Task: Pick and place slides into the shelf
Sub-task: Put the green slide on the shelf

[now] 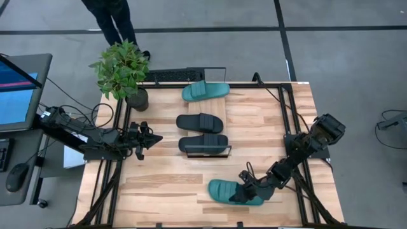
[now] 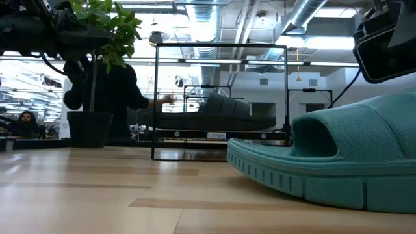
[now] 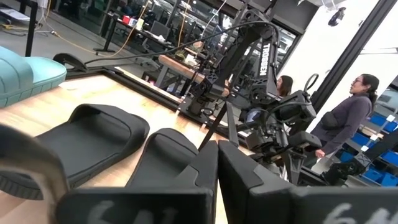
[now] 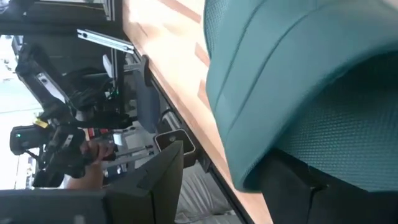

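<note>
Slides on the table, right claw around a teal one

Right claw [image 1: 245, 191] is down at the near edge of the table [image 1: 165, 191], about half open with its fingers around the strap end of a teal slide [image 1: 224, 189]. In the right wrist view one finger [image 4: 158, 174] sits beside the slide and the other is under the teal strap, so it looks set around it, but I can't tell if it's actually squeezing. The slide lies flat on the wood.

Two black slides [image 1: 202, 132] sit side by side mid-table on the shelf [image 1: 219, 109], between its black wire ends. The other teal slide [image 1: 205, 91] lies at the shelf's far end, near the table's back edge.

Left claw [image 1: 147, 138] is shut with nothing in it, hovering off to the left of the black pair. A potted plant [image 1: 122, 71] stands at the back left corner, and a person stands just behind it.
</note>
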Motion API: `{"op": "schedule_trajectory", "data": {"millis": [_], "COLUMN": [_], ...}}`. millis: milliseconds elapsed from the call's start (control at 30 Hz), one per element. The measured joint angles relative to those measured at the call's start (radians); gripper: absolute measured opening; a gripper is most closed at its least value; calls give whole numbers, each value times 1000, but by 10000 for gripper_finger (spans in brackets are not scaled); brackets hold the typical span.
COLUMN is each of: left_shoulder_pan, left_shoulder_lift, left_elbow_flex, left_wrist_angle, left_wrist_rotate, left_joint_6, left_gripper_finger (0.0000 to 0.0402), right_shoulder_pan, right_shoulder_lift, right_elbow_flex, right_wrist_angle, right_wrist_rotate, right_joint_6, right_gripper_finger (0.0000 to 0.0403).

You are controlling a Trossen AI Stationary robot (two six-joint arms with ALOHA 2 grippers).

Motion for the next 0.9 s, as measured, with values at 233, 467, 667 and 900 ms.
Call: {"op": "schedule_trajectory", "data": {"millis": [233, 467, 667, 900], "left_shoulder_pan": [0, 0, 0, 0], "left_shoulder_lift": [0, 0, 0, 0], "left_elbow_flex": [0, 0, 0, 0], "left_wrist_angle": [-5, -12, -12, -12], "left_wrist_rotate": [0, -1, -1, -1], "left_joint_6": [0, 0, 0, 0], "left_gripper_finger": [0, 0, 0, 0], "right_shoulder_pan": [-25, -30, -28, -27], "right_shoulder_lift": [0, 0, -15, -112], "right_elbow_flex": [0, 0, -1, -1], "right_wrist_angle": [-9, -24, -44, -177], "right_wrist_rotate": [0, -1, -1, -1], "right_joint_6": [-8, -5, 8, 26], "right_gripper_finger": [114, 13, 5, 2]}}
